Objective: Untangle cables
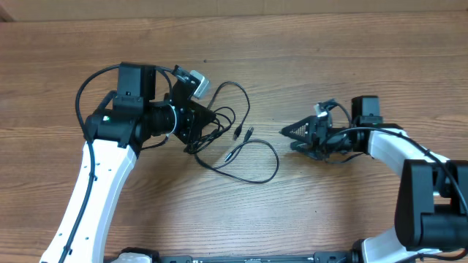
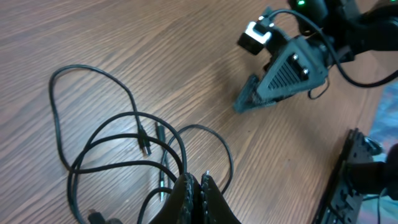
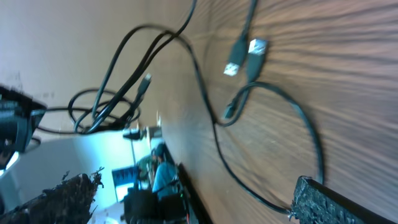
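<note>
1. Across the whole view, a brown wooden tabletop (image 1: 329, 58).
2. At right, right pincer (image 1: 289, 137) spread wide, low over bare wood, apart from the cables (image 1: 235, 154).
3. At left, left pincer (image 2: 196, 183) pressed together among the loops; cannot tell whether pinching one.
4. Between both, thin black cables in loose tangled loops, plug ends near the middle.

A brown wood-grain counter (image 1: 329, 219) is filling the overhead view, its grain running left to right. Near the upper edge of the frame a thin seam (image 1: 292, 12) is crossing the boards, with a paler strip lying above it. Soft, even light is falling on the wood, leaving only faint shadows. A dark rail (image 1: 256, 258) is lining the bottom edge. In the right wrist view a plain pale backdrop (image 3: 62, 37) is showing at upper left, and a blurred blue-lit patch (image 3: 134, 177) is glowing at lower left.
</note>
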Action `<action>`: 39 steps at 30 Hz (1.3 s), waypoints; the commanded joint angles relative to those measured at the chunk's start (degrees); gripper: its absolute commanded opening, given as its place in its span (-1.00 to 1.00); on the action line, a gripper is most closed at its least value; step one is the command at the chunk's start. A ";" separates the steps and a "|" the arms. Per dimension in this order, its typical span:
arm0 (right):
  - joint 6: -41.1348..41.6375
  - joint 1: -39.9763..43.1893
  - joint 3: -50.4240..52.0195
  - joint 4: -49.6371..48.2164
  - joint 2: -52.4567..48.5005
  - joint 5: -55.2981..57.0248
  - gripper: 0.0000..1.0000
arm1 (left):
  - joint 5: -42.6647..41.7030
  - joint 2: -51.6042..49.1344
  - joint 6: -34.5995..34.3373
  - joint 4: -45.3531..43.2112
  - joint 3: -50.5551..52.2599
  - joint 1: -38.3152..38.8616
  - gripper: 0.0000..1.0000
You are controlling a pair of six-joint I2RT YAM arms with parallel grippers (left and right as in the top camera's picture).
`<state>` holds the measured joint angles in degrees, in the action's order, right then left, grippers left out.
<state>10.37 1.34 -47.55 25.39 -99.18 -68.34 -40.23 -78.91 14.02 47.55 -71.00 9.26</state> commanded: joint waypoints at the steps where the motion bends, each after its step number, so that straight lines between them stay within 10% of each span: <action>1: -1.05 -3.65 0.31 -1.33 -0.48 -3.65 1.00 | -4.70 -1.09 0.72 -1.53 -1.49 -0.24 -0.92; 8: -0.28 -10.73 0.28 -4.74 -0.48 -5.11 1.00 | 1.01 -1.14 -14.56 -9.07 -1.49 -0.24 -0.91; 18: 8.63 -17.57 0.26 -15.15 -0.48 -5.07 1.00 | 19.71 -1.14 -56.94 -11.41 -1.49 -0.24 -0.92; 39: 29.22 -22.29 0.26 -30.32 -0.48 5.05 1.00 | 17.57 -1.14 -87.23 -11.39 -1.49 -0.24 -0.91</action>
<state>34.94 -20.78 -47.42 -4.54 -99.20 -67.22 -21.04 -79.96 -65.89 36.36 -71.02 9.26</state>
